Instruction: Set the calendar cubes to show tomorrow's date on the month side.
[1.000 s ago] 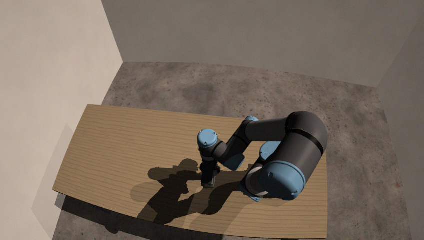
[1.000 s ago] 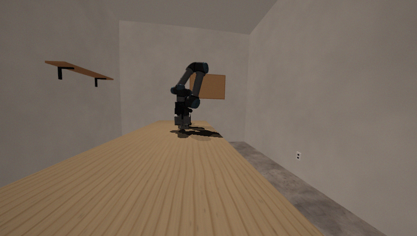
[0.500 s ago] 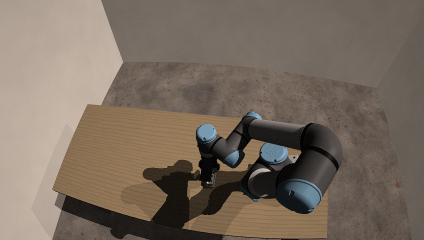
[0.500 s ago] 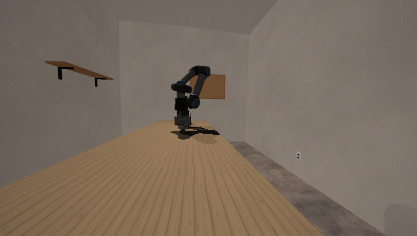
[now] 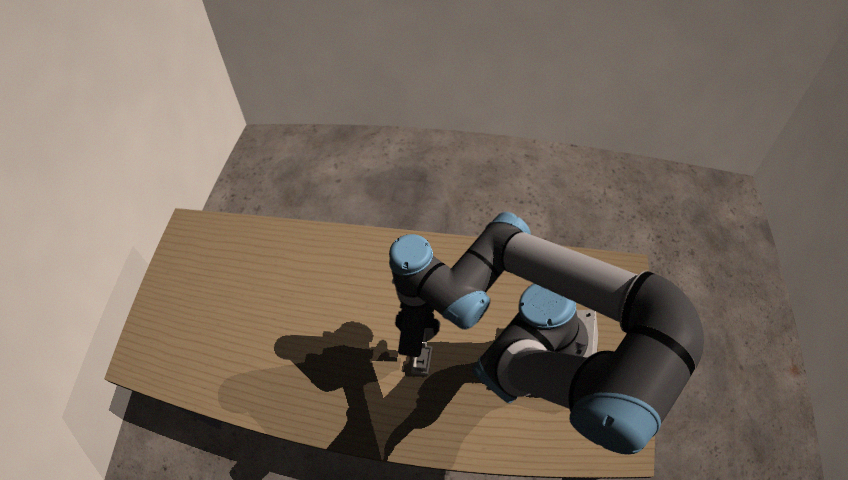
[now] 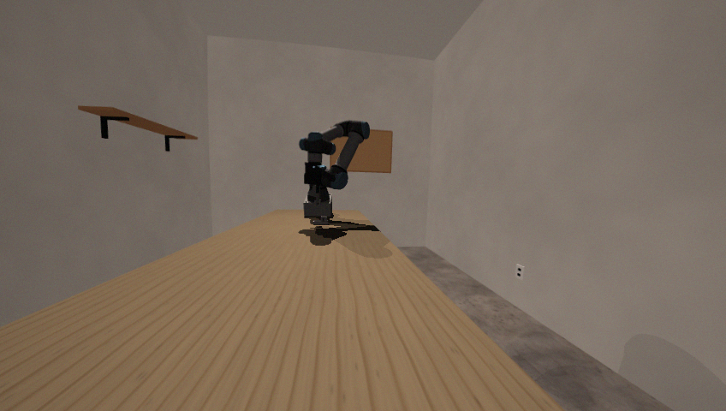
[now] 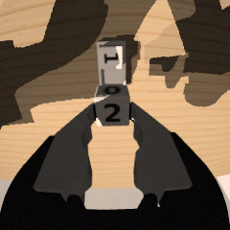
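In the wrist view my gripper [image 7: 112, 103] is shut on a pale cube [image 7: 112, 111]. Its face towards the camera shows an upright 2, and the face above that shows a 0. Right behind it stands a second pale cube [image 7: 111, 62] showing a 1 turned on its side. The tray and the month's name are not clear in any view. In the top view the gripper [image 5: 414, 355] points down at the pale calendar pieces [image 5: 419, 361] on the wooden table, near the arm's base. In the exterior view the gripper [image 6: 318, 210] is low over the table's far end.
The arm's base [image 5: 550, 336] stands close to the right of the cubes. Dark arm shadows fall on the table [image 5: 333, 368] to the left. A wall shelf [image 6: 134, 122] and a cork board [image 6: 374, 151] hang on the walls, far from the table.
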Controlling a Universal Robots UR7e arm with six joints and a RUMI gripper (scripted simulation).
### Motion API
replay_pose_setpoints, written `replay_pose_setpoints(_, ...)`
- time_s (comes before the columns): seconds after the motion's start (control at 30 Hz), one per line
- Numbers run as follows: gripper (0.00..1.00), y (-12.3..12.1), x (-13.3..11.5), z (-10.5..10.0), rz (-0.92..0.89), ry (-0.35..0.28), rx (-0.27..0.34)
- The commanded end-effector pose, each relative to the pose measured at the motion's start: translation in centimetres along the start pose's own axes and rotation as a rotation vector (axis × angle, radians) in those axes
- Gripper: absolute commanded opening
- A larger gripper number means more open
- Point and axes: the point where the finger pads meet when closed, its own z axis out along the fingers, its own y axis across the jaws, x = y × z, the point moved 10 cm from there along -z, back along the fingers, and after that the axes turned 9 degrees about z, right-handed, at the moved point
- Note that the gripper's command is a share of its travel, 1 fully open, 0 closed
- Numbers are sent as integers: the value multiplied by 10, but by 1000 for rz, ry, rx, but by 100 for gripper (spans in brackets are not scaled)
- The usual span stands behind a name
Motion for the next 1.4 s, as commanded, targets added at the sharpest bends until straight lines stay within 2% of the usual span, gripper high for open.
replay_pose_setpoints(0.0, 11, -1, -1, -10, 0, 5, -2)
replay_pose_setpoints(0.97, 11, -1, -1, -11, 28, 5, -1)
replay_pose_setpoints(1.37, 11, 1, 1, -11, 158, 5, -1)
